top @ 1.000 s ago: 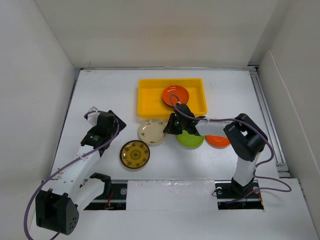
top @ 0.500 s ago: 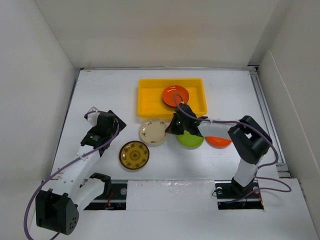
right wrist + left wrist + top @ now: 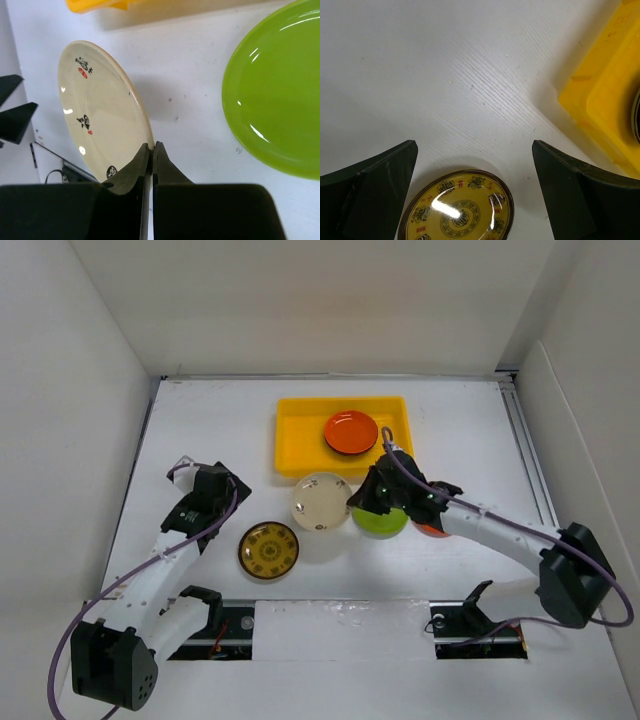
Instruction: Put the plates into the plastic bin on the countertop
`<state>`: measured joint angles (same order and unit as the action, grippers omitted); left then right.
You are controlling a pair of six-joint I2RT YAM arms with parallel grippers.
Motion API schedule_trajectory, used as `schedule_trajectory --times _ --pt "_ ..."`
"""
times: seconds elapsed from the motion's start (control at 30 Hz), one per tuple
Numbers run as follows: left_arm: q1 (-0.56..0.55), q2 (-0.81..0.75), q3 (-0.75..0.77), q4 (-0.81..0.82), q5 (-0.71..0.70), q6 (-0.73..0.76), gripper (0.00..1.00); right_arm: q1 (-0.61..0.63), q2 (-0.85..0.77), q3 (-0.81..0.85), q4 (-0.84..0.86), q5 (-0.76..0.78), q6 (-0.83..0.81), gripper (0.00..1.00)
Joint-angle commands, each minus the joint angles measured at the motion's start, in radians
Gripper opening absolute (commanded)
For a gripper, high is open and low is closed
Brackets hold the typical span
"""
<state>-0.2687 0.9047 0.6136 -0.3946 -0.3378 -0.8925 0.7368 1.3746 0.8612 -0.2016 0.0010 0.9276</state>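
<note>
White countertop (image 3: 220, 420), closed in by white walls (image 3: 80, 390), with my two arms based at its near edge. Item one: cream plate (image 3: 102, 110), small black and red marks on its face, rim pinched between the fingers of my right gripper (image 3: 151, 150), which were pressed tight together on it. The plate stood tilted and cast a shadow on the white below; it sat just outside the near long wall of the plastic bin (image 3: 295, 435). Item two: that bin, bright yellow, shallow, raised rim, lay at the middle of the surface and held one orange plate (image 3: 351, 432) flat near its middle. Item three: green plate (image 3: 382, 521), flat on the countertop close to the right of the cream one, a strip of white showing between them in my right wrist view. Item four: second orange plate (image 3: 432, 530), right of the green one and mostly hidden under my right arm (image 3: 500, 530); I could not tell whether the two touched. Item five: brown-gold patterned plate (image 3: 269, 549), flat, to the near left of the cream plate and apart from it. My left gripper (image 3: 474, 145) hung above the countertop left of the bin, jaws spread wide with nothing between them, the patterned plate's far rim showing below them.
</note>
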Motion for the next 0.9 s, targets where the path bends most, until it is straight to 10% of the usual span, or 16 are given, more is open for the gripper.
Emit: schedule_trajectory --times 0.0,0.63,0.77,0.87 --pt "-0.003 -0.02 0.0 0.0 0.031 0.006 1.0 0.01 -0.097 0.05 -0.054 0.051 -0.022 0.0" --pt "-0.014 0.103 -0.055 0.16 0.433 0.162 1.0 -0.419 0.564 0.723 -0.177 -0.133 -0.228 0.04" --pt "-0.014 0.103 -0.028 0.218 0.508 0.211 1.0 -0.428 0.54 0.704 -0.157 -0.118 -0.217 0.73" --pt "-0.056 0.134 0.066 0.241 0.542 0.237 1.0 -0.416 0.456 0.679 -0.157 -0.073 -0.208 1.0"
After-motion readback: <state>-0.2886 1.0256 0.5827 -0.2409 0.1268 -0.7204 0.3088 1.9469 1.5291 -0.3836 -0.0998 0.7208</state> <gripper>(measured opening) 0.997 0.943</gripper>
